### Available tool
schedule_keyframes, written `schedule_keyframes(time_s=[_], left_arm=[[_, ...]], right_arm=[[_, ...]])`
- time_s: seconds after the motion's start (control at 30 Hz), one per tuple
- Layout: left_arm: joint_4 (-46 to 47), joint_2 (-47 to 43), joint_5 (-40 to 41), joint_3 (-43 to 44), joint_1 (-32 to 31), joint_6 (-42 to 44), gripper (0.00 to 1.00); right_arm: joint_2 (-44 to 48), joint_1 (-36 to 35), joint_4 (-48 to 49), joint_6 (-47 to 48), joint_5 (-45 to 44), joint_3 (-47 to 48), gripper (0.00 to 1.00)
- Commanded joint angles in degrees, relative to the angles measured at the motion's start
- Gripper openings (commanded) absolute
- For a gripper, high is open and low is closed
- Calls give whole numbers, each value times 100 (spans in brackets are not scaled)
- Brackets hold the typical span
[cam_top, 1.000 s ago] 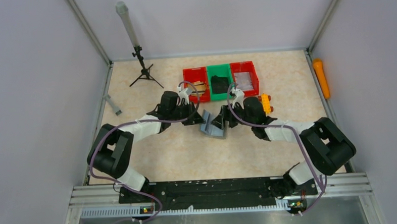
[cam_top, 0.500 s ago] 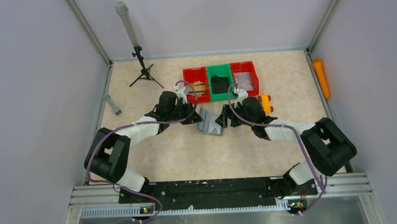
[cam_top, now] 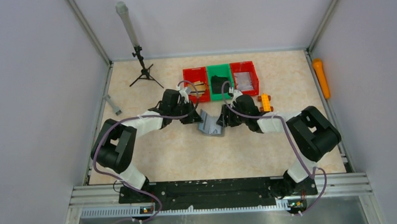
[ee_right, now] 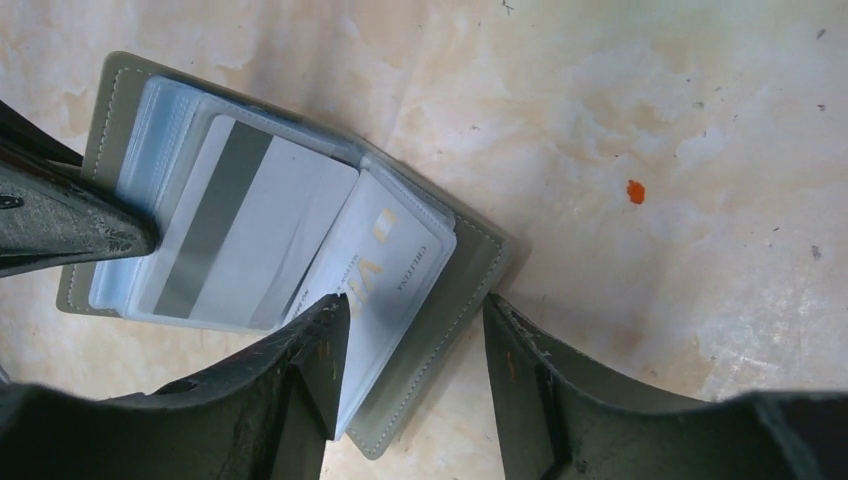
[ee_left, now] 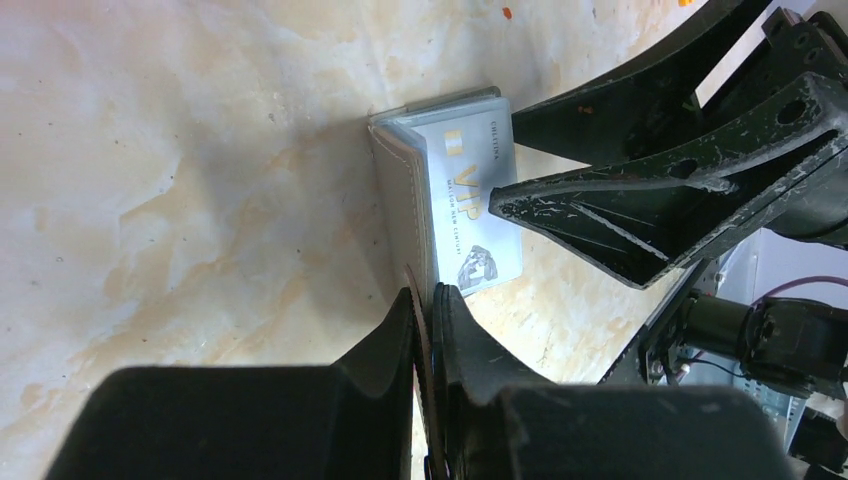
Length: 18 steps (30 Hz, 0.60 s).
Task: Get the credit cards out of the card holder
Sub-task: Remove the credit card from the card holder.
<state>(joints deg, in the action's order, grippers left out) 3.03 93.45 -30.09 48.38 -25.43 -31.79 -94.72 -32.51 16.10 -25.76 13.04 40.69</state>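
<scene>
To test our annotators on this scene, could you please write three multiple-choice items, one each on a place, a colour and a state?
1. Where is the holder?
A) inside a bin
B) on the table, between the left pincer and right pincer
C) beside the tripod

2. What colour is the middle bin?
A) green
B) red
C) blue

3. How is the holder?
A) folded shut
B) open and empty
C) open, with cards showing

Answers:
1 B: the top view shows it on the table with a pincer at each side.
2 A: the red bins flank a green one.
3 C: the right wrist view shows it spread open with cards in its pockets.
</scene>
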Motion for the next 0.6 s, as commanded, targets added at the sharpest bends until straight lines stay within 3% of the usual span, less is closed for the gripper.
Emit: schedule_keyframes(time_s=[0.0,0.17,0.27,0.4,0.57], left_arm=[[-276,214,281,285,-10,92,2],[-465,281,252,312,-11,86,11],[-445,256,244,294,-14,78,23],[-407,204,253,215,-2,39,47],[-347,272,118,199,16,19,62]], right_arm=[[-164,17,-113,-37,149,309,51],[-257,17,-195,13,245,382,30],[-241,17,-155,38,303,362,22],[-227,17,-43,60,445,328,18],[-196,17,14,59,534,308,18]])
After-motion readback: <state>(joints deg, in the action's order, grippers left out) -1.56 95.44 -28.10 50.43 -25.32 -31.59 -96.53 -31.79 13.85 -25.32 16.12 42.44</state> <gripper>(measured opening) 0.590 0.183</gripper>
